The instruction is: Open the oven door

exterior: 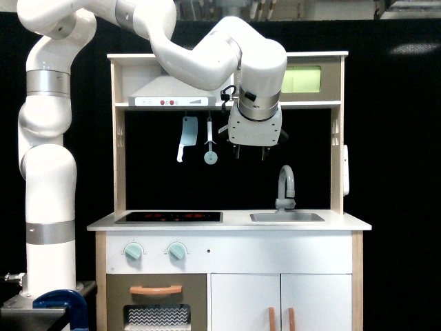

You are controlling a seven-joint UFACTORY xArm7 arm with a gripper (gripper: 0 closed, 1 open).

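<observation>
The microwave door (307,80) is the small taupe-grey panel with a yellow-green window at the top right of the toy kitchen. The arm's wrist covers its left part, so its handle is hidden. My gripper (250,153) points slantwise, more level than down, just below the shelf and below and left of that door. Its two dark fingertips (238,153) stand apart with nothing between them, so it is open.
A toy cleaver (185,138) and a round utensil (210,150) hang left of the gripper. Below are the faucet (286,185), sink (286,216) and hob (169,216). The larger taupe oven door with a horizontal orange handle (156,290) sits at the bottom left.
</observation>
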